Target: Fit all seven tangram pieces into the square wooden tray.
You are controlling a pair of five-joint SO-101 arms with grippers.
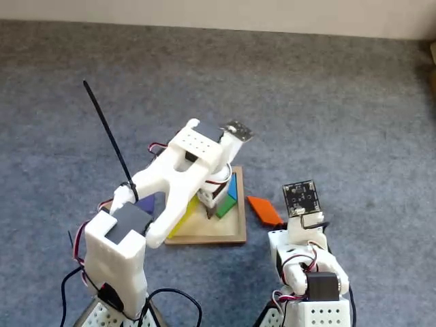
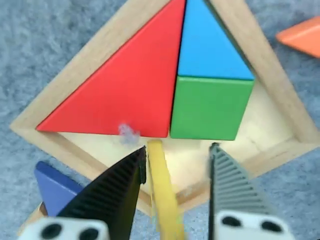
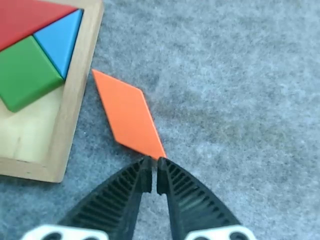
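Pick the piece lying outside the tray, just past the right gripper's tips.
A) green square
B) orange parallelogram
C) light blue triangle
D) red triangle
B: the orange parallelogram lies on the carpet beside the tray, one corner at the right gripper.

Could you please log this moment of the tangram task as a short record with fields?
Container: wooden tray on grey carpet, partly filled
Seated pieces: red triangle, blue triangle, green square
Left arm: left gripper open over the tray, yellow piece standing on edge between its jaws
Right arm: right gripper shut, tips at a corner of the orange parallelogram
Loose pieces: orange parallelogram on the carpet beside the tray; dark blue piece outside the rim
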